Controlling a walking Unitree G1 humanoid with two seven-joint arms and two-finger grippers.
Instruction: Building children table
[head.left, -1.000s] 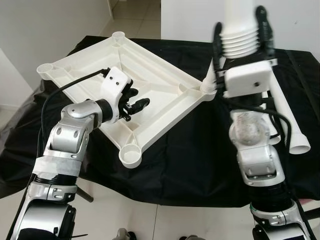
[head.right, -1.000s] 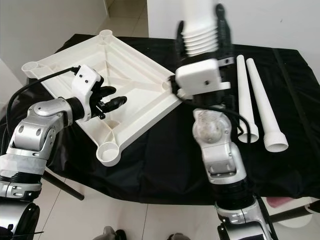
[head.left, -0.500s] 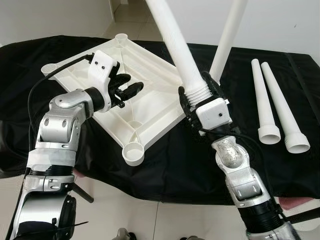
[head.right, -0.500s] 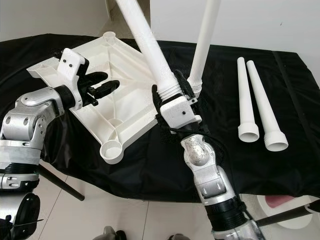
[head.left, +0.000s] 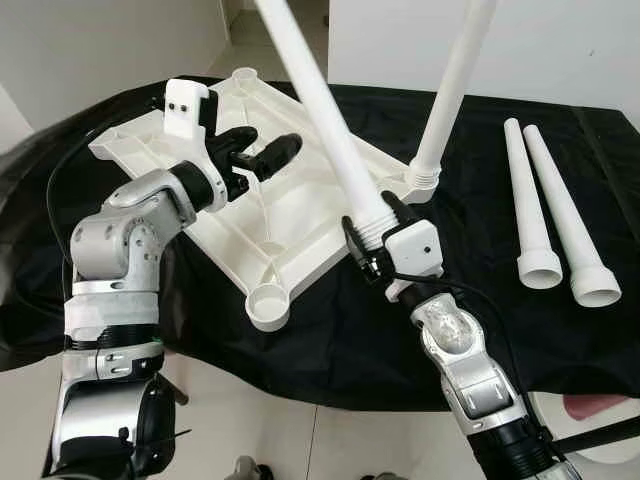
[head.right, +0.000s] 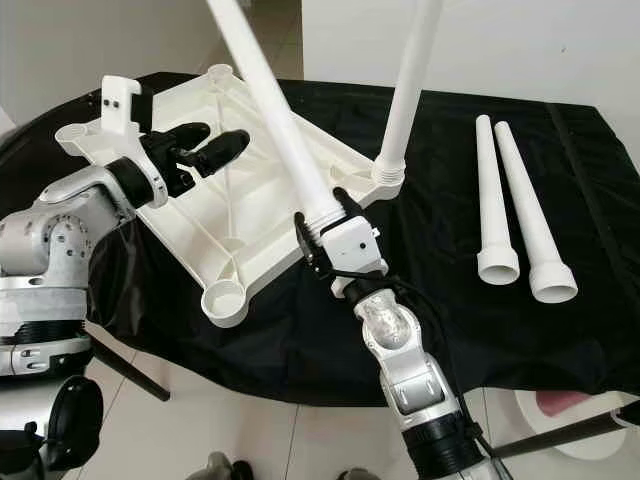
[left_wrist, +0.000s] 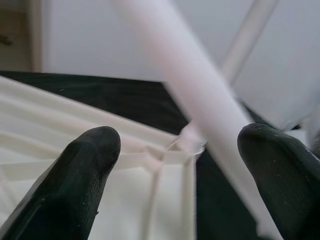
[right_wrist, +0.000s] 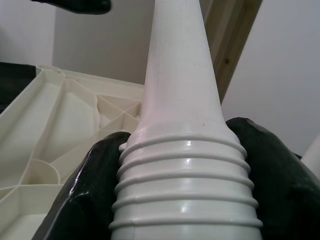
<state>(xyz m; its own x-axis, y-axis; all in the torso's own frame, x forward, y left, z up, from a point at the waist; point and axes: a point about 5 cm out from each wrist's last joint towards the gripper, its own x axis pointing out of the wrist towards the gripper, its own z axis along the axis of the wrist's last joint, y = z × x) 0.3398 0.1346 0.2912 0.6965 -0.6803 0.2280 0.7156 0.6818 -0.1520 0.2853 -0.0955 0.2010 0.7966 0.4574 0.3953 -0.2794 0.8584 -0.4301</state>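
A white tabletop (head.left: 300, 215) lies upside down on the black-draped table. One white leg (head.left: 452, 95) stands upright in its far right corner socket. My right gripper (head.left: 371, 220) is shut on the threaded end of a second leg (head.left: 315, 95), which slants up and to the left over the tabletop. In the right wrist view the ribbed end (right_wrist: 185, 170) sits between both fingers (right_wrist: 85, 195). My left gripper (head.left: 272, 138) hovers open above the tabletop's far side, close to the slanting leg. The near corner socket (head.left: 267, 305) is empty.
Two more white legs (head.left: 528, 215) (head.left: 570, 225) lie side by side on the black cloth (head.left: 340, 340) at the right. White tiled floor (head.left: 260, 420) runs below the table's front edge. A white wall stands behind.
My right arm has come down and to the left with the leg, whose threaded end is now low over the tabletop's near right edge. My left gripper has risen and swung toward the leg.
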